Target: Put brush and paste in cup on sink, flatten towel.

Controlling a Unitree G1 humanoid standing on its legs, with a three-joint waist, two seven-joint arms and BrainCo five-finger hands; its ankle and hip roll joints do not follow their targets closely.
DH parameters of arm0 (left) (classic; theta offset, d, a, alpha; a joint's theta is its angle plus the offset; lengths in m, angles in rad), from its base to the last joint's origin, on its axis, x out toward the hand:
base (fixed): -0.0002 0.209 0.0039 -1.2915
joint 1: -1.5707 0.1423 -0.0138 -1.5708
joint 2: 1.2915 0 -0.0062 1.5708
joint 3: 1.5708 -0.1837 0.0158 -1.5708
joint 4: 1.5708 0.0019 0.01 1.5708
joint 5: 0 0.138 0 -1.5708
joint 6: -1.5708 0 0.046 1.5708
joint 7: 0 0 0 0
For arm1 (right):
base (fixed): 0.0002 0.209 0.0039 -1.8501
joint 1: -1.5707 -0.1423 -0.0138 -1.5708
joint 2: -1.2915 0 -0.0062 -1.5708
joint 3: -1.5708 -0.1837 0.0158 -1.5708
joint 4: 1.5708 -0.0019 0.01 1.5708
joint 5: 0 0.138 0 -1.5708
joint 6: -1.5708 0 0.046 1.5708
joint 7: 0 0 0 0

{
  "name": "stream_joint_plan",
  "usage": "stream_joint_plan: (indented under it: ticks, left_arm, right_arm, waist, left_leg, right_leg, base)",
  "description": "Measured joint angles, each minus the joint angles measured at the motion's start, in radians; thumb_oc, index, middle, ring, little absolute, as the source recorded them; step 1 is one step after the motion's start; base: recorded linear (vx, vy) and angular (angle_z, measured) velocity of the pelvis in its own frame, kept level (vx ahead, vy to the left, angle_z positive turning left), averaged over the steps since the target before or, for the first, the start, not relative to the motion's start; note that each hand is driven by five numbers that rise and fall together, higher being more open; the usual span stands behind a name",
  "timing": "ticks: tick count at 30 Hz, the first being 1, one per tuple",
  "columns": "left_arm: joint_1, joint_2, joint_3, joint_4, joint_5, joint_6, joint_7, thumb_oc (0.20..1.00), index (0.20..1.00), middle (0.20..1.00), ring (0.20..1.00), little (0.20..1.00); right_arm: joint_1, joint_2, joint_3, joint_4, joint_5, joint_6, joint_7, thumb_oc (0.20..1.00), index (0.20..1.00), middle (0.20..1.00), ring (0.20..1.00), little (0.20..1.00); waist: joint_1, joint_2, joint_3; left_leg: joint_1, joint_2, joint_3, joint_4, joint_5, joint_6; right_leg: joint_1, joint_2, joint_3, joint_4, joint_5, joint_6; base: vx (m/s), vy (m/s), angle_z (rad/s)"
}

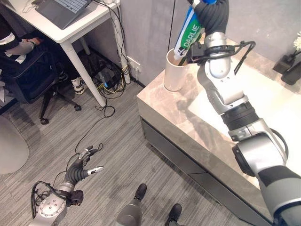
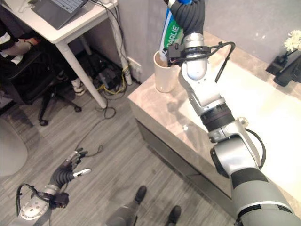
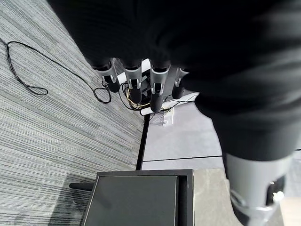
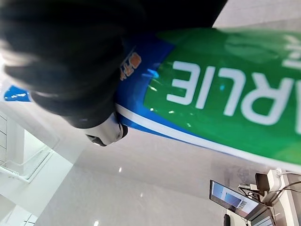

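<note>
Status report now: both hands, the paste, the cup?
Right hand shut on toothpaste tube, lower end at cup mouth. Left hand open, low over floor. Cup upright at counter corner.

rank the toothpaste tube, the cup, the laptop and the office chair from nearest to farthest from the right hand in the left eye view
1. toothpaste tube, held in the right hand
2. cup, just below on the counter's corner
3. laptop, on the white desk to the left
4. office chair, farther left

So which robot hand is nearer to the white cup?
The right robot hand: just above the cup, holding the toothpaste tube into it. The left robot hand hangs low over the floor, far away.
</note>
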Motion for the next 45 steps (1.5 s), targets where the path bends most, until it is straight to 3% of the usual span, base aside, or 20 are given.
stream_joint_plan:
  ticks: [20, 22, 25, 42, 43, 44, 45]
  left_arm:
    - [-0.027, 0.0, -0.043, -0.002, 0.009, -0.001, 0.0, 1.0, 1.0, 1.0, 1.0, 1.0]
    - [-0.113, -0.051, -0.096, 0.094, 0.039, -0.001, 0.04, 1.0, 1.0, 1.0, 1.0, 1.0]
    - [-0.143, -0.069, -0.144, 0.069, 0.056, 0.0, 0.032, 1.0, 1.0, 1.0, 1.0, 1.0]
    - [-0.105, -0.067, -0.111, 0.045, 0.067, -0.001, 0.028, 1.0, 1.0, 1.0, 1.0, 1.0]
    - [-0.105, -0.067, -0.111, 0.045, 0.067, -0.001, 0.028, 1.0, 1.0, 1.0, 1.0, 1.0]
    - [-0.105, -0.067, -0.111, 0.045, 0.067, -0.001, 0.028, 1.0, 1.0, 1.0, 1.0, 1.0]
    - [-0.105, -0.067, -0.111, 0.045, 0.067, -0.001, 0.028, 1.0, 1.0, 1.0, 1.0, 1.0]
  right_arm:
    - [0.0, -0.001, -0.005, 0.066, -0.002, 0.001, -0.002, 0.2, 0.2, 0.2, 0.2, 0.2]
    - [0.005, 0.033, -0.004, 0.079, -0.001, 0.0, -0.006, 0.2, 0.2, 0.2, 0.2, 0.2]
    - [-0.01, 0.064, 0.005, 0.156, 0.0, 0.011, -0.013, 0.2, 0.2, 0.2, 0.2, 0.2]
    - [-0.01, 0.047, 0.008, 0.135, -0.039, 0.02, -0.022, 0.2, 0.2, 0.2, 0.2, 0.2]
    - [-0.01, 0.047, 0.008, 0.135, -0.039, 0.02, -0.022, 0.42, 0.42, 0.42, 0.42, 0.42]
    - [-0.009, 0.047, 0.008, 0.135, -0.039, 0.02, -0.022, 0.79, 0.79, 0.79, 0.79, 0.79]
    - [-0.009, 0.047, 0.008, 0.134, -0.04, 0.02, -0.022, 1.0, 1.0, 1.0, 1.0, 1.0]
  waist:
    - [-0.001, 0.0, 0.025]
    - [-0.002, 0.003, 0.03]
    - [-0.005, -0.01, 0.035]
    - [-0.001, -0.015, 0.039]
    - [-0.002, -0.015, 0.039]
    - [-0.002, -0.015, 0.039]
    - [-0.002, -0.015, 0.039]
  left_leg:
    - [-0.008, 0.002, 0.009, 0.0, 0.0, 0.0]
    - [0.0, 0.003, 0.018, 0.0, 0.0, 0.0]
    - [-0.001, 0.007, 0.019, 0.0, 0.0, 0.0]
    - [-0.002, 0.007, 0.019, 0.0, 0.0, 0.0]
    - [-0.002, 0.007, 0.019, 0.0, 0.0, 0.0]
    - [-0.002, 0.007, 0.02, 0.0, 0.0, 0.0]
    - [-0.002, 0.007, 0.02, 0.0, 0.0, 0.0]
  right_leg:
    - [-0.011, 0.001, 0.011, 0.0, 0.002, -0.001]
    - [-0.009, 0.004, 0.018, 0.0, 0.006, -0.001]
    - [-0.009, 0.004, 0.02, 0.0, 0.008, -0.002]
    - [-0.011, 0.004, 0.02, 0.0, 0.008, -0.003]
    - [-0.011, 0.004, 0.02, 0.0, 0.008, -0.003]
    - [-0.012, 0.003, 0.02, 0.0, 0.008, -0.003]
    - [-0.011, 0.003, 0.021, 0.0, 0.008, -0.003]
  base:
    - [0.0, 0.001, 0.0]
    - [0.0, 0.012, -0.09]
    - [0.0, 0.005, -0.04]
    - [0.0, 0.0, 0.0]
    - [0.0, 0.0, 0.0]
    - [0.0, 0.0, 0.0]
    - [0.0, 0.0, 0.0]
